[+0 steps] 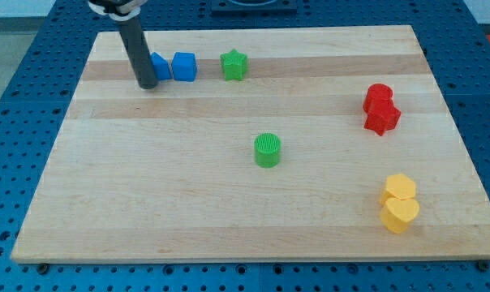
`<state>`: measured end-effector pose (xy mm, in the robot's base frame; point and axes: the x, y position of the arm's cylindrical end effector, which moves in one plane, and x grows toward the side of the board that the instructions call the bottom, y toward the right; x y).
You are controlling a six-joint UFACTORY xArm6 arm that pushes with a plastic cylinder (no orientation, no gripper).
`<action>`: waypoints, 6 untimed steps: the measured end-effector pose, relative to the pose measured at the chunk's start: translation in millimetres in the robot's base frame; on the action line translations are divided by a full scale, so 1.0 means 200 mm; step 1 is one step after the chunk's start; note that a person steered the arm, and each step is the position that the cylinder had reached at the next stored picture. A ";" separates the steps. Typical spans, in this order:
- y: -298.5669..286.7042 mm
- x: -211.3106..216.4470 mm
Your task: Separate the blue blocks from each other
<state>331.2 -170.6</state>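
Observation:
Two blue blocks sit near the view's top left. A blue cube (184, 66) stands just right of a second blue block (160, 66), which is partly hidden behind the rod, so its shape is unclear. A narrow gap shows between them. My tip (148, 84) rests on the board at the lower left edge of the hidden blue block, touching or nearly touching it.
A green star (234, 65) lies right of the blue cube. A green cylinder (267, 151) stands mid-board. Two red blocks (380, 108) sit together at the right. Two yellow blocks (400, 203) sit together at the bottom right. The wooden board (148, 186) ends beyond all of them.

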 end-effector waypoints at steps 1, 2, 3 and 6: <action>0.09 -0.01; 0.09 -0.09; 0.09 -0.14; 0.09 -0.12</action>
<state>306.6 -152.6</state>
